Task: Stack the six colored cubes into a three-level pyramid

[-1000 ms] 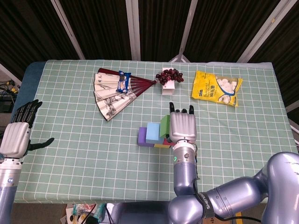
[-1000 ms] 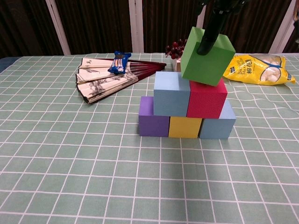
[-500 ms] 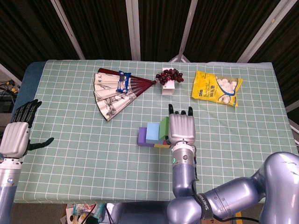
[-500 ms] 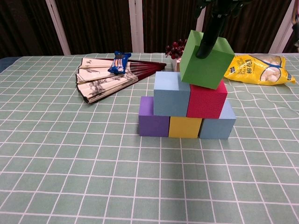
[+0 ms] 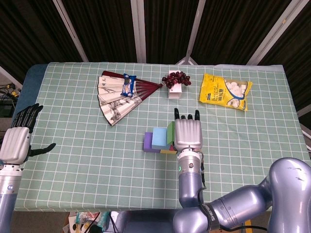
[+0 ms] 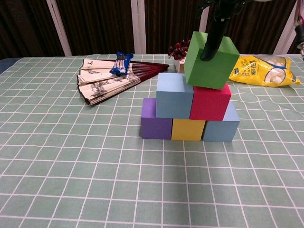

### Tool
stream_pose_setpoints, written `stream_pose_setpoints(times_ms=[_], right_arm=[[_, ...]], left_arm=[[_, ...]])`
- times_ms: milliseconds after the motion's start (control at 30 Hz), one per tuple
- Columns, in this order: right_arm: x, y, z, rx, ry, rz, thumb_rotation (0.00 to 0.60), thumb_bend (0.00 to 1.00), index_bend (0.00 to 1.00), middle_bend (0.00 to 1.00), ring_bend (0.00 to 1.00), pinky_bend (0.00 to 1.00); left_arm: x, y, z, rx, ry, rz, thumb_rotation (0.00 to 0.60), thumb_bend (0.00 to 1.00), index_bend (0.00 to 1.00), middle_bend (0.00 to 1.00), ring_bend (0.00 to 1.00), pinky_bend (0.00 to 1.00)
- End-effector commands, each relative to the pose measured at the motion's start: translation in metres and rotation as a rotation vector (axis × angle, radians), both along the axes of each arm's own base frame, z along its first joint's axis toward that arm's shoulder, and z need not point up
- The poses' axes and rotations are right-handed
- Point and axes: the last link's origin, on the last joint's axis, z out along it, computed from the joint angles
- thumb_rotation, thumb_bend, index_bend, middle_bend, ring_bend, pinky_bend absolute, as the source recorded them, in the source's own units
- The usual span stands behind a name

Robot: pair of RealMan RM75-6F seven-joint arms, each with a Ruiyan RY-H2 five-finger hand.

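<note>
Lowered green cube [image 6: 210, 61] under right hand [image 5: 187, 133].

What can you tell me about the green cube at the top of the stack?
The green cube is a plain, matte block that looks like foam, with sharp edges. It sits tilted at the top of the stack, mostly above the red cube and leaning toward the light blue cube. A dark finger of the right robot hand presses on its front face. It is not yet seated level.
</note>
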Motion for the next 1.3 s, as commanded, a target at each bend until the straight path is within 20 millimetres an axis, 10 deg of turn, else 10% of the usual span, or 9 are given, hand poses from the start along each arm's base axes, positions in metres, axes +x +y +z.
stream_pose_setpoints(times_ms=[33,1300], right_arm=[[0.001,0.001,-0.002,0.005,0.003,-0.001,0.600,0.33,0.00,0.37,0.21,0.04],[0.012,0.001,-0.009,-0.014,0.057,0.002,0.600,0.33,0.00,0.37,0.21,0.06]], left_arm=[[0.000,0.000,0.000,0.000,-0.001,0.001,0.600,0.05,0.00,0.01,0.00,0.01],[-0.001,0.001,0.001,0.000,-0.008,0.006,0.600,0.05,0.00,0.01,0.00,0.01]])
